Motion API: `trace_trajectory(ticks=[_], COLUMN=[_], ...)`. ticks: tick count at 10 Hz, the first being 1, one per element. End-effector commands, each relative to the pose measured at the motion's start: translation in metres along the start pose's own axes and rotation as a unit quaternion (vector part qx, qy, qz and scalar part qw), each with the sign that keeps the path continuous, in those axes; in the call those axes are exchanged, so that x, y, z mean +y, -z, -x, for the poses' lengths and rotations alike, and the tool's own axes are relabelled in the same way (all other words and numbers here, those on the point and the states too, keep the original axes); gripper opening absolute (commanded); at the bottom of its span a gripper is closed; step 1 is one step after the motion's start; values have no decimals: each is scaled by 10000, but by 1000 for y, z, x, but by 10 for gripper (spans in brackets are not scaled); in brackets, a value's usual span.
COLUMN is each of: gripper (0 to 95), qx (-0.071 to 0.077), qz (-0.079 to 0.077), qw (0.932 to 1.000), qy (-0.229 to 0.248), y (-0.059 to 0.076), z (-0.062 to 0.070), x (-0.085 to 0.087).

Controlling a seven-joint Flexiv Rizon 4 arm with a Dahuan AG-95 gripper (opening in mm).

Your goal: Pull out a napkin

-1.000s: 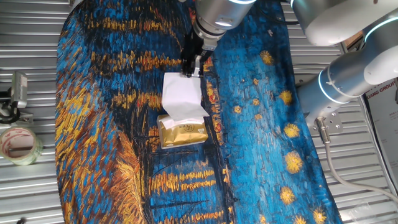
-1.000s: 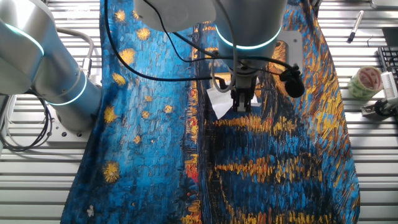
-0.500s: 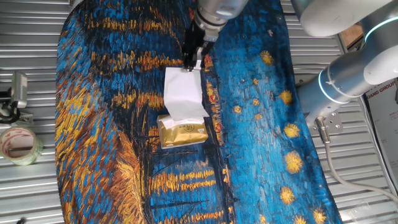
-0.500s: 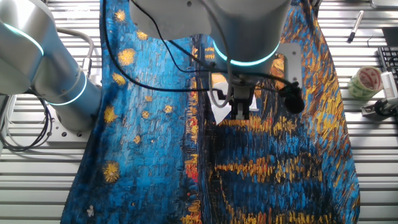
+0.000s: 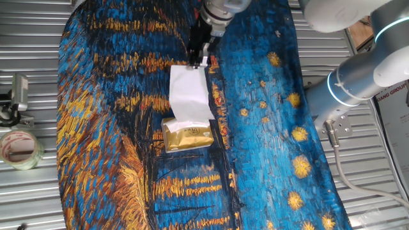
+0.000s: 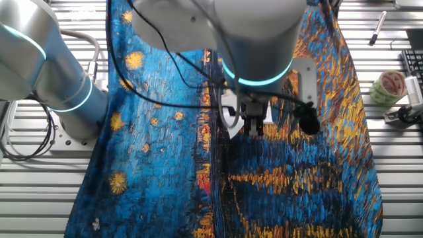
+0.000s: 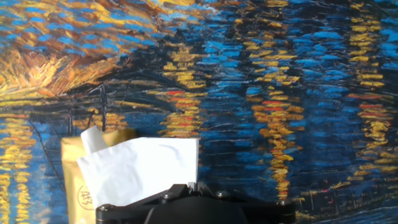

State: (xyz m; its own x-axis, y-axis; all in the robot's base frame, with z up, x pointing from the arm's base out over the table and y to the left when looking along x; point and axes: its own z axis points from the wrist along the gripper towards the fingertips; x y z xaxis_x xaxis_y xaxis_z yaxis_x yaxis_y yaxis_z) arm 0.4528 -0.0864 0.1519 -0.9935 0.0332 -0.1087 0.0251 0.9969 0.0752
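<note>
Bystander items on and around the painted cloth

A blue-and-gold painted cloth covers the slatted metal table. A gold tissue pack lies at frame centre. A tape roll sits at the left edge, a metal clip just above it. In the other fixed view, a pen lies upper right.

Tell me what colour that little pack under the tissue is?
Gold-yellow, the tissue pack; clearest in the fixed view showing it unobstructed.
</note>
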Motion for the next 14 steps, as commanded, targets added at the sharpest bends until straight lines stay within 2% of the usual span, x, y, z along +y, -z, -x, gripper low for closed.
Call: trace_trajectory(ticks=[1,7,9,11,14], gripper=[0,0,0,0,0], qx=[-1,-2,-9,-47,-55], qz=[5,-1,-33,-142,-137], qw=[10000,10000,10000,9999,9999], qy=[-8,2,0,-56,-74], y=[1,0,0,0,0], z=[-1,-1,-1,-1,-1], x=[-1,-1,-1,-1,-1])
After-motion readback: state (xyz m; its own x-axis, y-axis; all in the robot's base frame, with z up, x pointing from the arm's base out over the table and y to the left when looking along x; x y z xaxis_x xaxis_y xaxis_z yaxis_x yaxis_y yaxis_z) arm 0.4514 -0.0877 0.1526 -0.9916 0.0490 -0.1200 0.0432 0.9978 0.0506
